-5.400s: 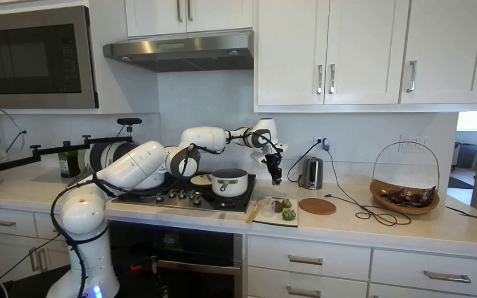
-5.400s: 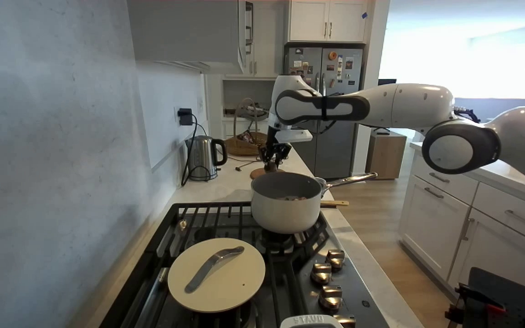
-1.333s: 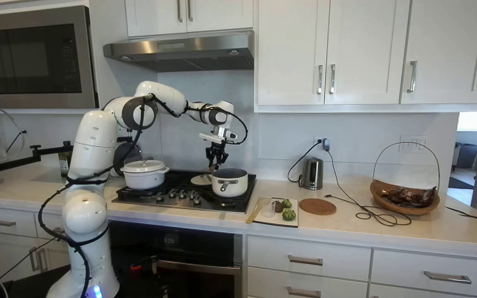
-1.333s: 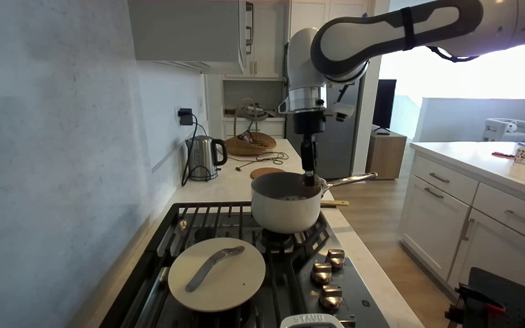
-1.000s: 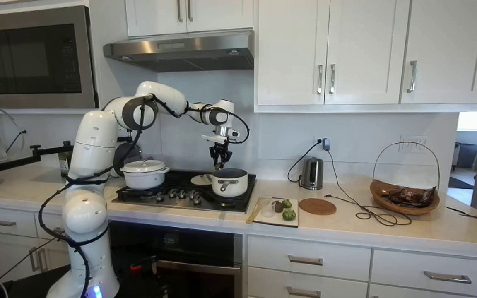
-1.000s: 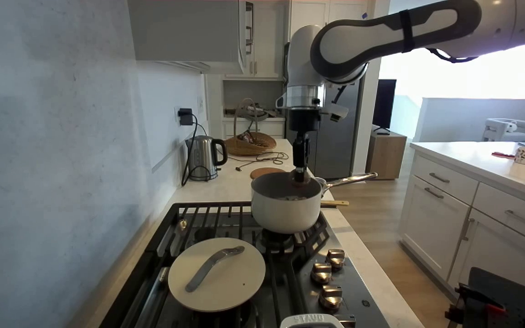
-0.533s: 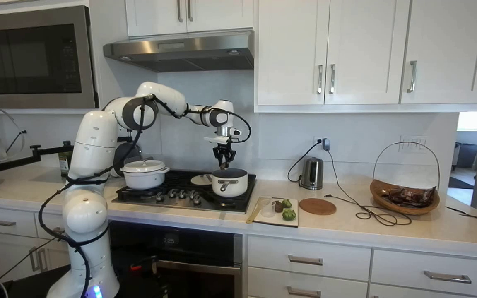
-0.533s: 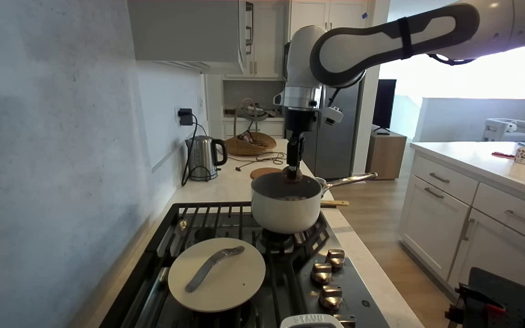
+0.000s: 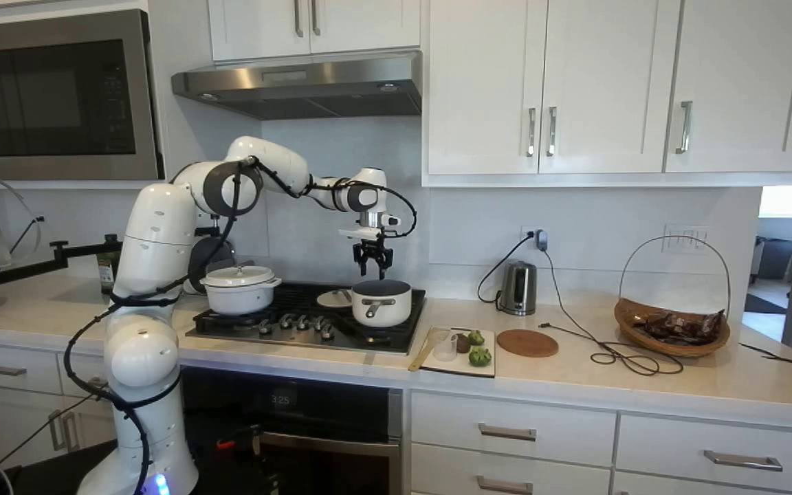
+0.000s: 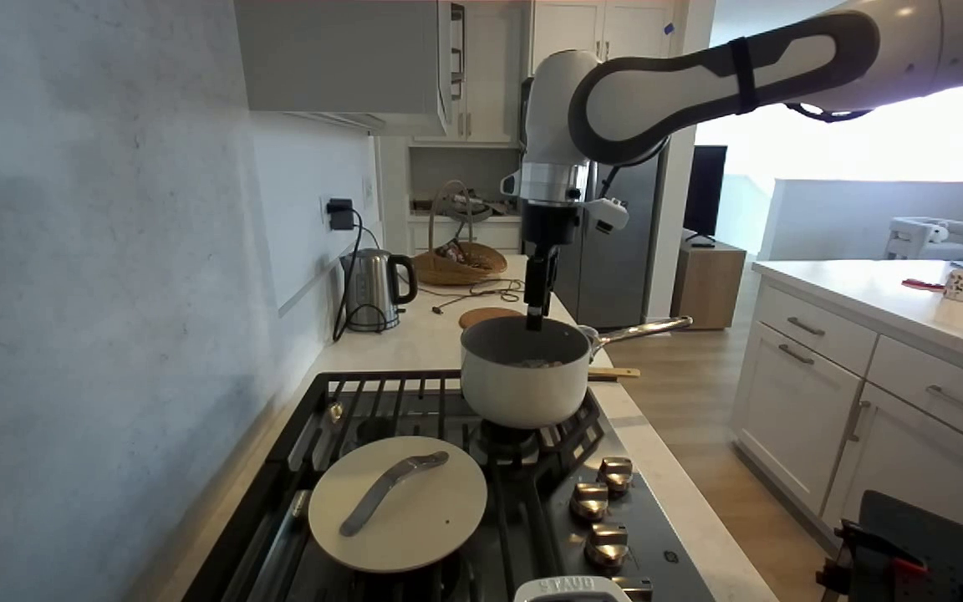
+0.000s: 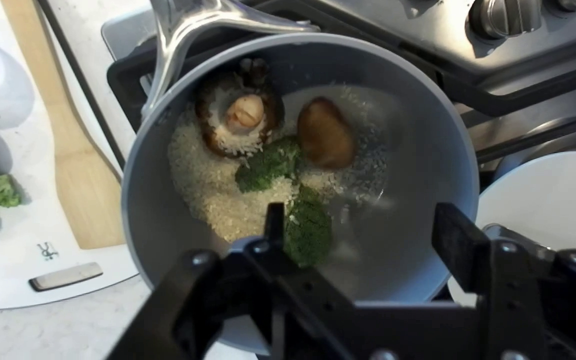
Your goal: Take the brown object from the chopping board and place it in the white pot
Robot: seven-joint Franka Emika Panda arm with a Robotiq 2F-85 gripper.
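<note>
My gripper hangs above the white pot in both exterior views. In the wrist view its fingers stand wide apart with nothing held between them. Inside the pot, a smooth brown object shows slightly blurred near the middle. Beside it sits a brown mushroom, stem up, with broccoli and pale rice at the bottom. On the chopping board another brown object lies next to green broccoli pieces.
The pot's metal handle points toward the counter's front edge. A pale lid rests on the stove beside the pot. A domed pot stands further along the stove. Kettle and brown disc are on the counter.
The gripper came from over the counter to above the pot, shut on a brown object. Since half a second ago it has opened, and the object has left its fingers.
</note>
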